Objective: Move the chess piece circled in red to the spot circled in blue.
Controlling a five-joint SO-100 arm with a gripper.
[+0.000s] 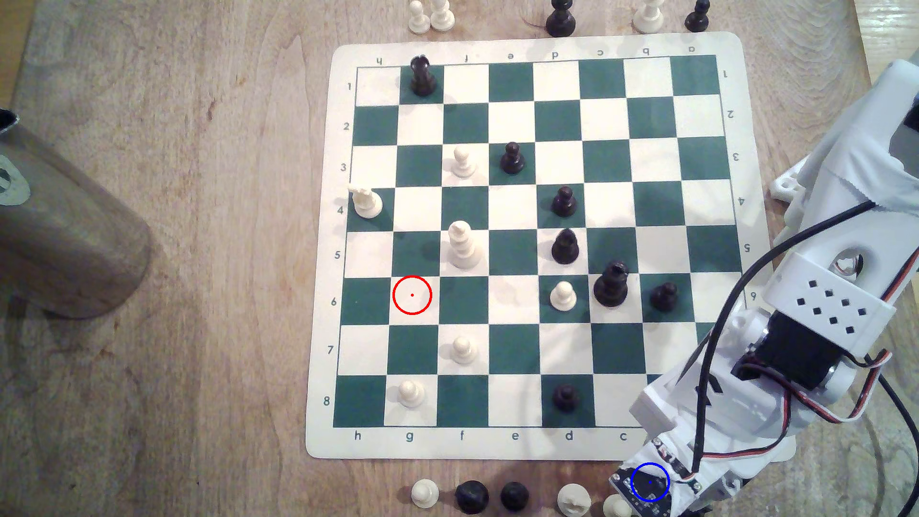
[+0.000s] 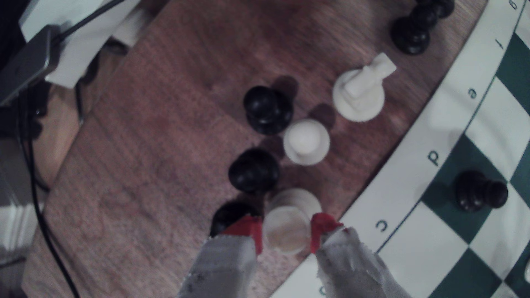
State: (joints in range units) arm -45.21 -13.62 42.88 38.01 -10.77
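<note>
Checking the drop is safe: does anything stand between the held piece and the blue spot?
Nothing visible does. The gripper holds the piece at the blue ring, off the board. One black piece stands by a fingertip, another just beyond.

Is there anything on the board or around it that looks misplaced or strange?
The cream piece on row 4 stands off-centre, over the squares' outer edge at the exterior view's left. The red ring encloses an empty square.
</note>
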